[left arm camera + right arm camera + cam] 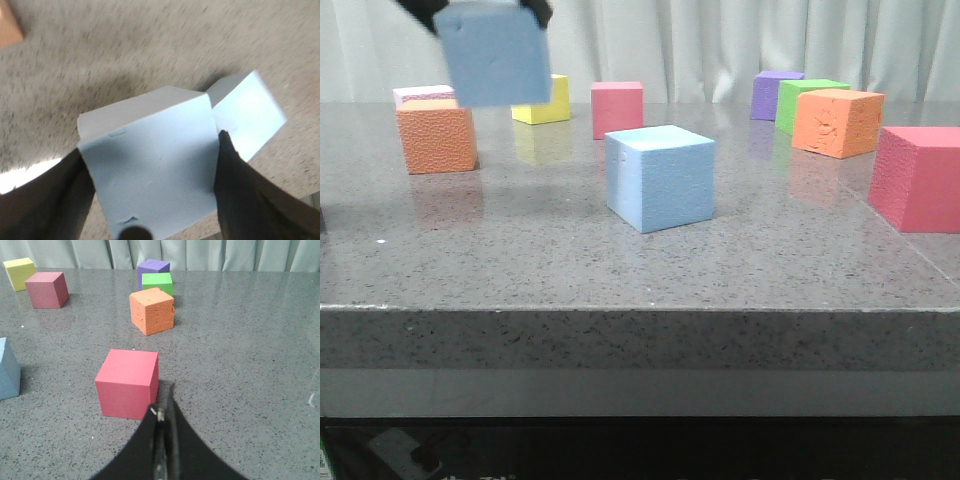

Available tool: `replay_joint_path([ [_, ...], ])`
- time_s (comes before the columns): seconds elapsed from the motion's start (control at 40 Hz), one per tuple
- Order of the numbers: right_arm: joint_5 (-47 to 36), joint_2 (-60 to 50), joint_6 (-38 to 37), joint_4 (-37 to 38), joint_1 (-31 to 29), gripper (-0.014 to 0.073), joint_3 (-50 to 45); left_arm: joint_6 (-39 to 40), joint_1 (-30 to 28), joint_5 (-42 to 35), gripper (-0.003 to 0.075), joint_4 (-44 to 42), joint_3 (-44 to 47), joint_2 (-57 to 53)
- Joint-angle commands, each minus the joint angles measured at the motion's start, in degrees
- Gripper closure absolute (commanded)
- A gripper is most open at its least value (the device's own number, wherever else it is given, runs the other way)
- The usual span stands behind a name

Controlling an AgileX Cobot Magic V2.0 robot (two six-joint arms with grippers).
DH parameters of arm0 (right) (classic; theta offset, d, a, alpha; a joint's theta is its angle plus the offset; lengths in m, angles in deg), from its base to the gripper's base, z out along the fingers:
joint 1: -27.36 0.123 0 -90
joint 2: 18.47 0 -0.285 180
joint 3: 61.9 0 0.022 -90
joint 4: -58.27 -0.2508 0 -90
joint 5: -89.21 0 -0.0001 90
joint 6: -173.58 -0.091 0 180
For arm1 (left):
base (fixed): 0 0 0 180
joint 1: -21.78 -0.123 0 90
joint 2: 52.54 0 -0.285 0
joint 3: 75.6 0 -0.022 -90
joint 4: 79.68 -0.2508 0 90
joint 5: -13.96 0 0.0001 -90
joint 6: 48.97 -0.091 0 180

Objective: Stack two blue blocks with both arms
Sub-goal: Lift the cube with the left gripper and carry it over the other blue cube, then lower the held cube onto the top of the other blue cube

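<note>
Front view: left fingers (pixel 485 12) clamp tilted blue block (pixel 493 55) aloft; right fingers (pixel 162 415) together.

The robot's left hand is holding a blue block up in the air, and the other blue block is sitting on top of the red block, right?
Not quite. The other blue block sits on the table, not on a red block, as the front view shows. The left gripper does hold a blue block in the air.

A grey speckled bench (pixel 620 270) carries two orange cubes (pixel 437 137) (pixel 838 122), three pink cubes (pixel 617 109) (pixel 920 178), plus yellow (pixel 548 103), purple (pixel 773 94) and green (pixel 807 100) ones.
</note>
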Motion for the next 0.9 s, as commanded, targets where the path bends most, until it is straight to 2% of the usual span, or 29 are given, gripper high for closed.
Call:
replay_joint_path([
  [0.0,-4.81,0.50,0.66,-0.16,0.00,0.0665,1.53,-0.21,2.10,2.42,0.0385,1.49,-5.16,-1.04],
  [0.33,-4.77,0.50,0.66,-0.16,0.04,0.0665,1.53,-0.21,8.10,2.42,0.0384,3.12,-10.77,3.98],
  [0.88,-4.77,0.50,0.66,-0.16,0.04,0.0665,1.53,-0.21,9.26,2.41,0.0384,5.05,-10.77,7.09],
])
